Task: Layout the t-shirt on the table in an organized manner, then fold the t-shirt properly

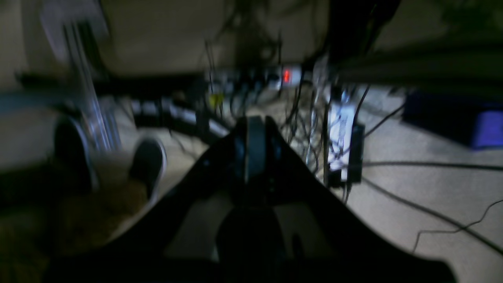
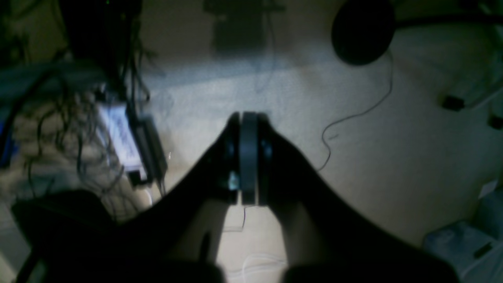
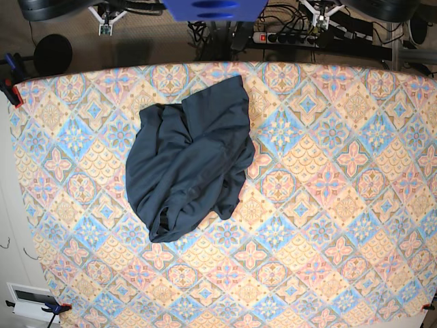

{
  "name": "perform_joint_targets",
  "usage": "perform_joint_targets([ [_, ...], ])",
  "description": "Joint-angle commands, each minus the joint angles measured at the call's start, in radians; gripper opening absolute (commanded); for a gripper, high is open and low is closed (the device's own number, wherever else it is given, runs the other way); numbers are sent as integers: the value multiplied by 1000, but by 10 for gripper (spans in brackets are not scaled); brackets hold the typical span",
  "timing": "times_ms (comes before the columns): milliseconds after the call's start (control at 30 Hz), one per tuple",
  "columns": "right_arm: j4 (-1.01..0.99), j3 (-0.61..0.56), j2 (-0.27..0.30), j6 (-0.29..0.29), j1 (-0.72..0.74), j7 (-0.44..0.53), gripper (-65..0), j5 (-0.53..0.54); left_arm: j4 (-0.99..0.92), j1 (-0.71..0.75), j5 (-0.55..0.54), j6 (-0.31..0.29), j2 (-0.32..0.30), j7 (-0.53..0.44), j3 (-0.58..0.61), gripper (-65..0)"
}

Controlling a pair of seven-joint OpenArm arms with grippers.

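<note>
Left of centre in the base view, the t-shirt (image 3: 188, 160) lies crumpled in a heap on the table (image 3: 341, 205), whose right half shows bare patterned cloth. In the wrist views, the right gripper (image 2: 248, 157) and left gripper (image 1: 254, 147) are pressed closed on nothing, over carpet strewn with cables (image 1: 412, 204).

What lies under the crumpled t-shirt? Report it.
The t-shirt lies bunched on the table; patterned cloth shows all around it. Whatever is directly beneath the fabric is covered and cannot be seen.
</note>
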Motion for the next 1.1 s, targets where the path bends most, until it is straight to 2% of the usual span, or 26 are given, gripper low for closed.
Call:
perform_joint_targets([
  [0, 46, 3, 0, 2, -42, 8, -650, 0, 50, 37, -1, 2, -8, -9, -2, -650],
  [67, 138, 3, 26, 2, -87, 8, -650, 3, 151, 89, -1, 2, -27, -7, -2, -650],
  [133, 224, 3, 51, 2, -127, 8, -650, 51, 240, 135, -1, 2, -36, -6, -2, -650],
  [200, 296, 3, 74, 2, -170, 8, -650, 152, 326, 163, -1, 2, -36, 26, 4, -650],
  [333, 454, 5, 152, 2, -246, -31, -650, 391, 538, 200, -5, 2, -54, 172, 10, -650],
  [400, 537, 42, 169, 2, -268, -55, -650, 441, 617, 197, -33, 2, -56, 227, 19, -650],
  [600, 781, 106, 169, 2, -283, -124, -650, 373, 705, 106, -125, 2, -56, 296, 21, -650],
  [733, 799, 103, 172, 2, -259, -176, -650, 325, 712, 17, -139, 2, -56, 332, 21, -650],
  [900, 805, 69, 175, 2, -150, -240, -650, 325, 719, -130, -142, 2, -48, 436, 27, -648],
  [967, 805, 31, 203, 2, -113, -254, -650, 325, 719, -182, -163, 2, -48, 458, 58, -597],
  [1067, 805, -78, 264, 2, -51, -266, -628, 325, 719, -265, -220, 2, -54, 488, 96, -466],
])
